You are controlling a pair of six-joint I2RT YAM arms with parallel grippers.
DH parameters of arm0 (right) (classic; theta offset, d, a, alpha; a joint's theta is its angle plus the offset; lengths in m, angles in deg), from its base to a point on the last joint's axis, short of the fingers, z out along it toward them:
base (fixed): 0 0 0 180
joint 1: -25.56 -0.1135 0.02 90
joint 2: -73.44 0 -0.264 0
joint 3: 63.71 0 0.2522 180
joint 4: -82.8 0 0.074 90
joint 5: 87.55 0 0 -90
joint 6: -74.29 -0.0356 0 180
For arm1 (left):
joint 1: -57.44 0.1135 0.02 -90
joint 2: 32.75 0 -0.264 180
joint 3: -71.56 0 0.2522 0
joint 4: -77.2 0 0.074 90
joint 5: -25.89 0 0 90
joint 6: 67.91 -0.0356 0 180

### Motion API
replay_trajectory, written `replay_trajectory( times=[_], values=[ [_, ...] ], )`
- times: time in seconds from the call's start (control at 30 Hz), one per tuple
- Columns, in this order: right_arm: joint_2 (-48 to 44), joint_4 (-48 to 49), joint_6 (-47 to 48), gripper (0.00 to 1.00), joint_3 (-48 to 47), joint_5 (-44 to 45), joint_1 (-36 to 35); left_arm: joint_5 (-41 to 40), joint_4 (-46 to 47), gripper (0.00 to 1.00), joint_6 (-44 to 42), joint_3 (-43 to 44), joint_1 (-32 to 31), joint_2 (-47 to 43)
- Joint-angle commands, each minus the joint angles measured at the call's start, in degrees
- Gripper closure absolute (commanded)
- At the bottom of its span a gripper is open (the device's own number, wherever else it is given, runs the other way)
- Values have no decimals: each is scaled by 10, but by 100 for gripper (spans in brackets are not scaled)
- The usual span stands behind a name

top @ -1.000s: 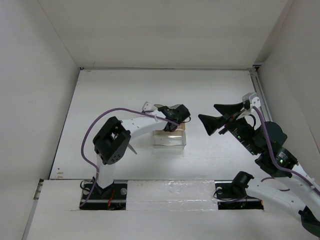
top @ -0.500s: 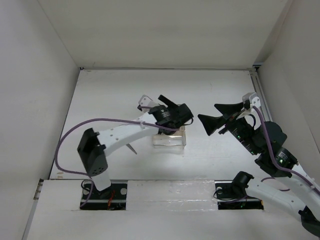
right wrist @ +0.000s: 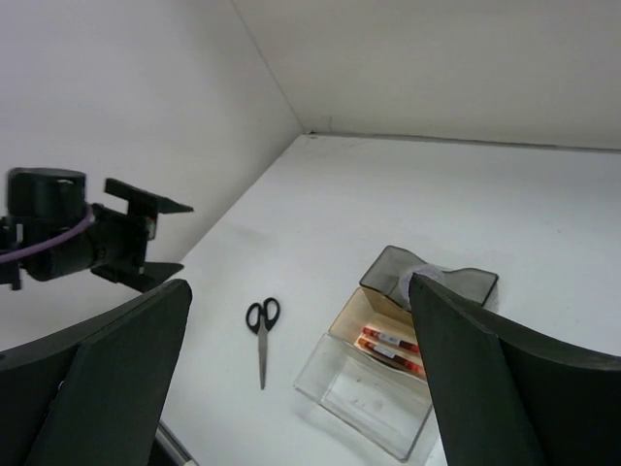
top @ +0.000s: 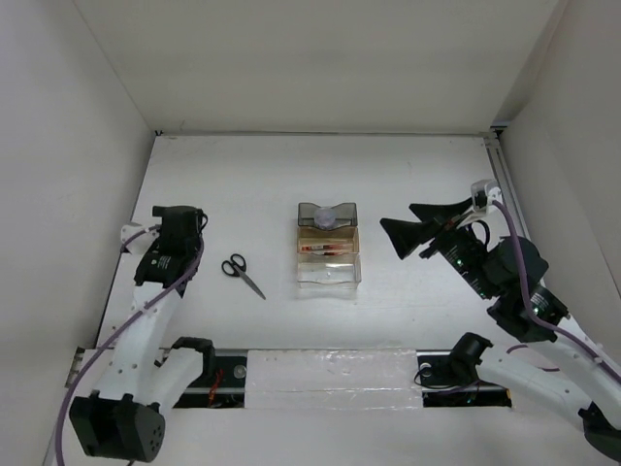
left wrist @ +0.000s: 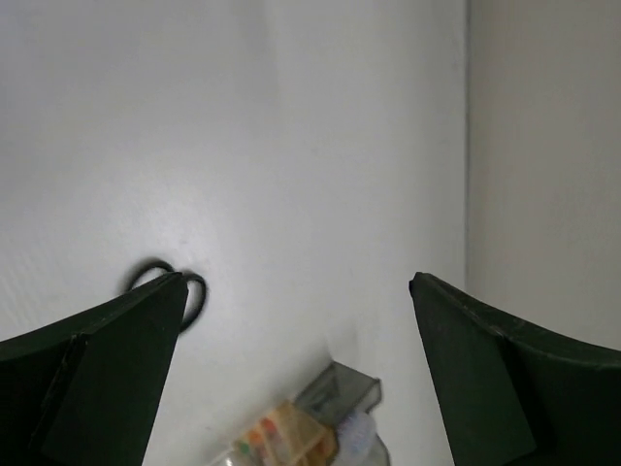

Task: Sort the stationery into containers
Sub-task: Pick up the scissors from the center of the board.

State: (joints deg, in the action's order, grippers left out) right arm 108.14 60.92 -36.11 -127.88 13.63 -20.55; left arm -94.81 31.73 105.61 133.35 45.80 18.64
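Standing beside the rig, I am looking across a white table (top: 243, 175) that is lying mostly bare, with the left wall (top: 58, 194) closing off one side. The left arm (top: 146, 311) is reaching along that side and the right arm (top: 514, 282) is hanging over the opposite one. The left gripper (top: 179, 216) and the right gripper (top: 409, 225) are both showing jaws spread wide and holding nothing. Between them three joined bins (top: 355, 243) are sitting in a row running away from the bases: the dark bin (top: 306, 209) farthest, the amber bin (top: 302, 243) in the middle, the clear bin (top: 328, 280) nearest. The scissors (top: 243, 276) are lying flat on the table, outside every bin, just inboard of the left gripper and a little nearer the bases, with the bins on their other side. Their long axis is running diagonally, loops toward the left gripper, blades pointing toward the near edge. I am judging the left arm much the nearer; the right gripper is sitting well apart, beyond the bins. Bare table is lying all round the scissors, so a descent looks unobstructed, though the blades are lying thin against the surface. Two red pens (top: 325, 249) are resting in the amber bin and the lavender piece (top: 327, 217) in the dark one; the dark pen I am not making out.
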Motion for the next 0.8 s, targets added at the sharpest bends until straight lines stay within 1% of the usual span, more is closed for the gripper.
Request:
replay_trajectory(
  times=[0.0, 0.13, 0.17, 0.3, 0.37, 0.4, 0.5, 0.6, 0.63, 0.67, 0.77],
  values=[
    [10, 70, -17, 0, 0, -55, 2, 132, 66, 0, -128, -45, 72, -1],
    [32, 84, -23, 0, 6, -81, 2, 132, 55, 0, -146, -45, 80, 70],
    [32, 84, -23, 0, 6, -81, 2, 147, 65, 0, -146, -45, 80, 111],
    [24, 84, -17, 0, 11, -81, 2, 181, 88, 2, -167, -32, 80, 197],
    [8, 84, -17, 0, 16, -74, 2, 181, 89, 2, -167, -26, 80, 214],
    [8, 84, -17, 0, 23, -74, 2, 174, 80, 4, -167, -26, 80, 219],
    [3, 95, -17, 0, 35, -74, 2, 169, 66, 5, -167, -21, 80, 219],
    [3, 110, -17, 0, 49, -69, 2, 163, 66, 12, -202, -10, 80, 213],
    [3, 115, -17, 0, 49, -69, 2, 175, 74, 13, -220, -10, 80, 213],
    [3, 127, -17, 0, 58, -69, 2, 184, 74, 13, -234, -5, 80, 222],
    [14, 135, -22, 0, 63, -75, 2, 190, 65, 18, -254, 4, 72, 243]
  ],
)
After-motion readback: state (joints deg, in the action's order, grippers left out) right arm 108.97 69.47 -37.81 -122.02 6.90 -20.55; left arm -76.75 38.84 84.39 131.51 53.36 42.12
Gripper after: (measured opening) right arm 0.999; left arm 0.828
